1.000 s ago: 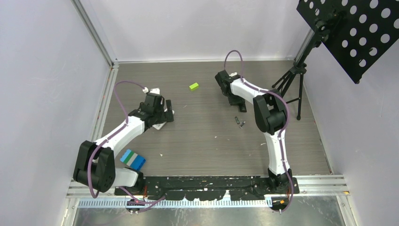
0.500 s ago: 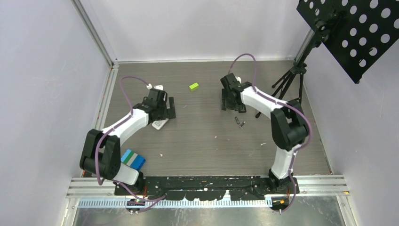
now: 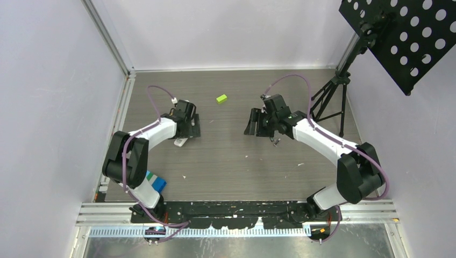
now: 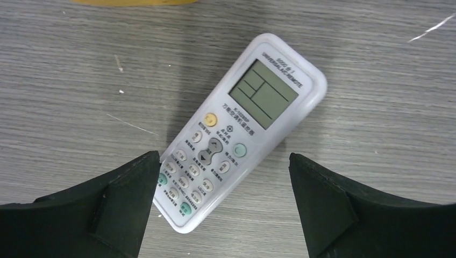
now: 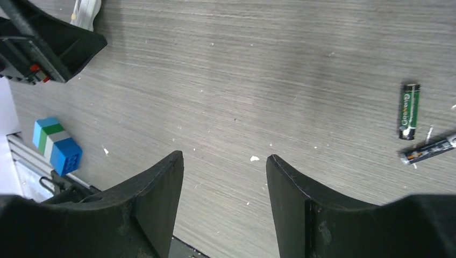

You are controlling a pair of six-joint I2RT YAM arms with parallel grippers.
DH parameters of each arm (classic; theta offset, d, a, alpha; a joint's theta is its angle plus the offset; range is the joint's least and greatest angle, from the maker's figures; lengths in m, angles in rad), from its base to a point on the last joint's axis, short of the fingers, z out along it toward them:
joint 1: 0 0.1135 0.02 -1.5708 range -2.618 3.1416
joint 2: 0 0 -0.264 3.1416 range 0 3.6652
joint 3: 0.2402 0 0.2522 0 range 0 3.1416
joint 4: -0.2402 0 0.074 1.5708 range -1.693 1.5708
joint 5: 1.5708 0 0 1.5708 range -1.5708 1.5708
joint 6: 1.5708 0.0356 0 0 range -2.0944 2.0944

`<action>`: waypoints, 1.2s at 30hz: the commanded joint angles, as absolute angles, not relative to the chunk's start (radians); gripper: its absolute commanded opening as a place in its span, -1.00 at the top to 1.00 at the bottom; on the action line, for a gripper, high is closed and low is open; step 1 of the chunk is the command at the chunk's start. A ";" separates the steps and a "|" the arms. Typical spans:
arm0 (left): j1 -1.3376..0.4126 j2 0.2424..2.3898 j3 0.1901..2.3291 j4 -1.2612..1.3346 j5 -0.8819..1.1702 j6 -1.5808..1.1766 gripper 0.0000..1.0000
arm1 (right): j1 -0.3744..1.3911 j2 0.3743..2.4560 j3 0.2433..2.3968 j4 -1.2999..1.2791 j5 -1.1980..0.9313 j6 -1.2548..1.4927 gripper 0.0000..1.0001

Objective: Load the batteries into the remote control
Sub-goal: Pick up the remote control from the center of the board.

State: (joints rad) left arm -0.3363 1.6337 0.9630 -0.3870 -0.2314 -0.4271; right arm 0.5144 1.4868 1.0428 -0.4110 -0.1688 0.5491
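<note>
A white remote control [image 4: 242, 126] lies face up on the table, screen and buttons showing. My left gripper [image 4: 223, 157] hovers over its button end, open and empty, one finger [image 4: 129, 199] on each side of it. From above, the remote [image 3: 181, 142] pokes out below the left gripper [image 3: 187, 131]. Two small dark batteries [image 3: 275, 141] lie on the table just right of my right gripper [image 3: 251, 124]. In the right wrist view they are a green-labelled one [image 5: 410, 110] and a black one [image 5: 428, 149], right of the open, empty right gripper [image 5: 224, 157]. No orange-red cell is in view.
A small green block [image 3: 221, 98] lies at the back centre. A blue, white and green block [image 3: 153, 181] sits near the left arm's base. A black tripod [image 3: 328, 97] holding a perforated panel [image 3: 408, 37] stands at the back right. Walls enclose the table.
My right arm has swung its gripper from the back of the table forward and left, beside the batteries. My left wrist has moved lower, still over the remote, which has not moved.
</note>
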 commanded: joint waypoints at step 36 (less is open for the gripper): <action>-0.371 1.684 1.002 -0.418 -0.023 -0.434 0.35 | 0.534 1.468 0.940 -0.221 -0.386 0.652 -0.26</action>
